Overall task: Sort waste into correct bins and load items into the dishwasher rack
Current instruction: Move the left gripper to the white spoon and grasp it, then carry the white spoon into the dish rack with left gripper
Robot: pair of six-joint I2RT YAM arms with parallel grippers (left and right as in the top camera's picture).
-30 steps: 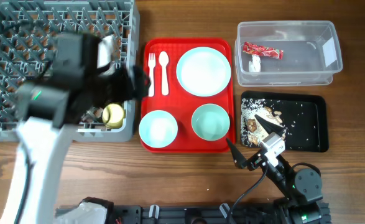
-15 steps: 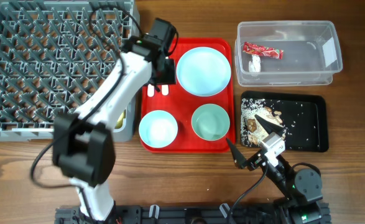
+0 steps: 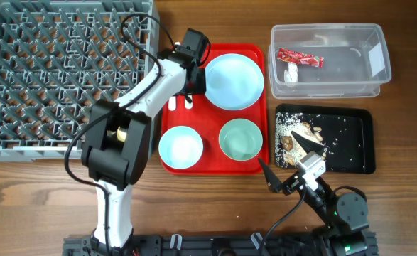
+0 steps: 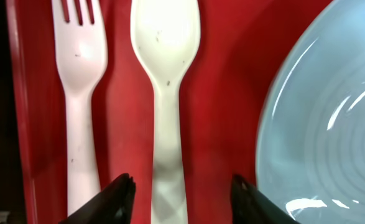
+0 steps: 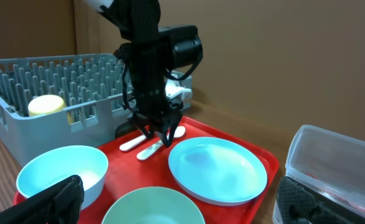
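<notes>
— While the left gripper (image 4: 182,198) hangs over the spoon (image 4: 165,50) on the red tray (image 4: 222,93), jaws apart, empty, astride the handle, how do we close well?
— We sink lower, stay clear of the fork (image 4: 79,62) and plate (image 4: 331,124), then pinch. Right gripper (image 5: 179,186): spread wide, empty.
— Count?
— One plate, two bowls (image 3: 180,148), one cup (image 5: 45,104) in the rack (image 3: 52,71), one fork, one spoon.

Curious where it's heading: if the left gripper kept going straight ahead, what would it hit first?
Probably the white spoon, its handle between the open fingers of the left gripper, on the red tray; depth unclear.
</notes>
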